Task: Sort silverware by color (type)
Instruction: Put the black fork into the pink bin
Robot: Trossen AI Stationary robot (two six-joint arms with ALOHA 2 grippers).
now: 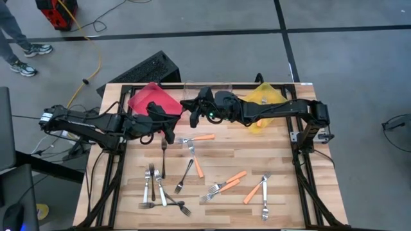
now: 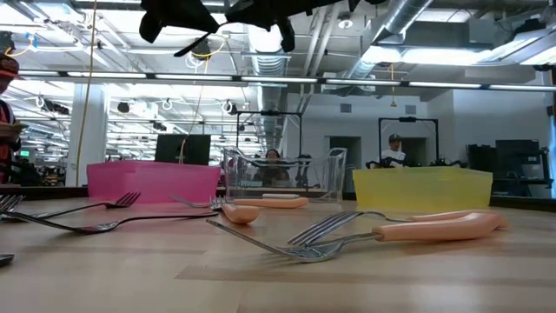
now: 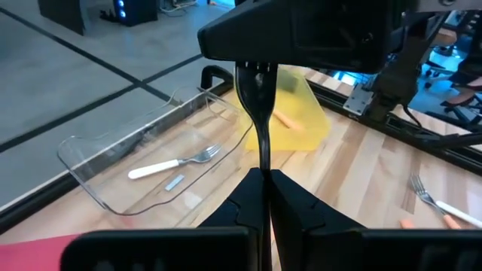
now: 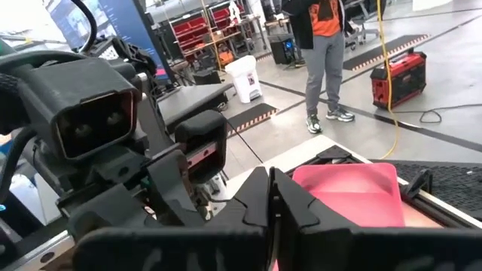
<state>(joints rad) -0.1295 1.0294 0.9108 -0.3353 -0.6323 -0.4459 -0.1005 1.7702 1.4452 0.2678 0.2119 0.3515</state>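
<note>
Sorting has barely begun: one silver fork (image 3: 175,162) lies in the clear bin (image 3: 113,162) and an orange handle (image 3: 290,120) shows in the yellow bin (image 3: 301,105), while most forks (image 1: 192,176) remain scattered on the table (image 1: 308,173) near the bins. Above the table near the red bin, the left gripper (image 3: 263,184) is clenched on a dark fork (image 3: 260,105), whose other end the right gripper (image 1: 191,106) appears to pinch, as in a handover.

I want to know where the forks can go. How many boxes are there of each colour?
Red bin: 1
Clear bin: 1
Yellow bin: 1
Total: 3
</note>
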